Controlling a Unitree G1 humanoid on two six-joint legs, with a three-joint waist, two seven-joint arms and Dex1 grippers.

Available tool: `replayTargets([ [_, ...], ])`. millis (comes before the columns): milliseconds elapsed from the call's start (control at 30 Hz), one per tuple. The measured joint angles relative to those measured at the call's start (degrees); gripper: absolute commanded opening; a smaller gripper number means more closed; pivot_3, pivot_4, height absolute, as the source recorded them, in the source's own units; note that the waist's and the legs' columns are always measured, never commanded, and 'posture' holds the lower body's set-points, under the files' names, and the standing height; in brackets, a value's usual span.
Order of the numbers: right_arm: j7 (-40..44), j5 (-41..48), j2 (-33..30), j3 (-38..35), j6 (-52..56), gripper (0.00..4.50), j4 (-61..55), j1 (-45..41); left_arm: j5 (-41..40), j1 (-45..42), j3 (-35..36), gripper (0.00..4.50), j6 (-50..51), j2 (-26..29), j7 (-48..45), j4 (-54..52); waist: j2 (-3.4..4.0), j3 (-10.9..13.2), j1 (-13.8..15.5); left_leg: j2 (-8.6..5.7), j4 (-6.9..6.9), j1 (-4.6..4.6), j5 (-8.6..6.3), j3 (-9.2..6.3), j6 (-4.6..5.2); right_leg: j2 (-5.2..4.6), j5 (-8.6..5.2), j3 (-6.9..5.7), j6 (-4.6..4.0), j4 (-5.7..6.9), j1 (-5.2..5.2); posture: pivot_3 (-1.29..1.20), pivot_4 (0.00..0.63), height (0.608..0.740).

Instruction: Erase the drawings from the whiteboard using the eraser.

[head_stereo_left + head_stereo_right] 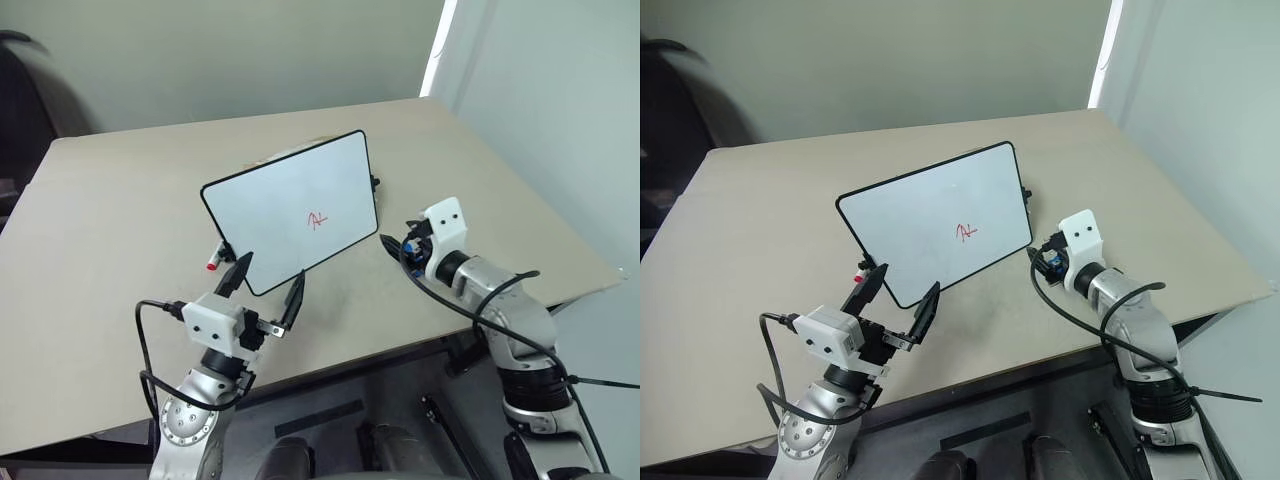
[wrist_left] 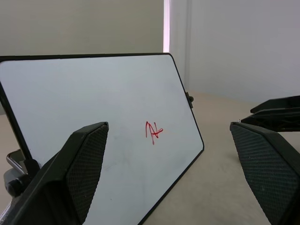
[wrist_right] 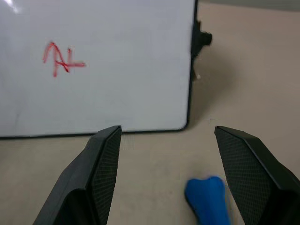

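Whiteboard propped mid-worktop, both pincers open and holding nothing

The whiteboard (image 1: 290, 212) stands tilted back in the middle of the beige worktop (image 1: 120, 230), with lots of bare surface to its left and behind it, less on the right before the worktop's edge. The drawings (image 1: 317, 219) sit right of centre on its face, small red scribble. Left pincer (image 1: 266, 291) hangs just in front of the board's near-left corner, jaws spread wide. Right pincer (image 3: 164, 173) is off the board's right end, also spread, with the blue eraser (image 3: 207, 199) lying on the worktop between its fingers. A red-capped marker (image 1: 214, 262) pokes out by the board's left corner. Pale walls behind.
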Motion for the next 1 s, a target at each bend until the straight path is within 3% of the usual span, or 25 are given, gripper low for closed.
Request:
replayTargets([
  [67,0.84,0.54,-1.51,-0.30,1.91,3.35,0.75,-0.36,0.08,0.04,-0.04,4.50,-0.09,-0.17,0.01,0.01,0.00,0.00,0.00,0.00,-0.01,0.00,0.00,0.00,0.01,0.00,0.00,0.00,0.00,0.01,0.00,0.00,0.150,0.739],
  [233,4.31,2.10,-5.27,-0.34,6.94,4.49,4.25,-2.39,0.41,0.48,-0.15,4.50,-0.27,-0.51,0.02,0.01,0.05,0.03,0.00,0.00,-0.01,0.00,0.08,0.03,0.12,0.00,-0.02,0.00,0.03,0.01,0.01,0.00,0.150,0.739],
  [633,8.06,1.51,-7.93,3.22,9.01,4.49,17.28,-10.09,0.57,1.05,-0.16,4.50,-0.05,-0.68,0.04,3.84,0.21,0.04,0.00,0.00,-0.01,0.02,0.13,0.03,0.16,0.01,-0.04,0.01,0.06,0.02,0.01,0.00,0.150,0.739],
  [1000,8.75,0.45,-7.96,4.36,6.77,4.49,20.29,-11.09,2.22,0.17,-1.12,4.50,-2.31,-0.84,0.02,9.28,0.24,0.02,0.05,0.00,-0.02,0.02,0.12,0.02,0.17,0.00,-0.02,0.01,0.03,0.04,0.03,0.00,0.150,0.739],
])
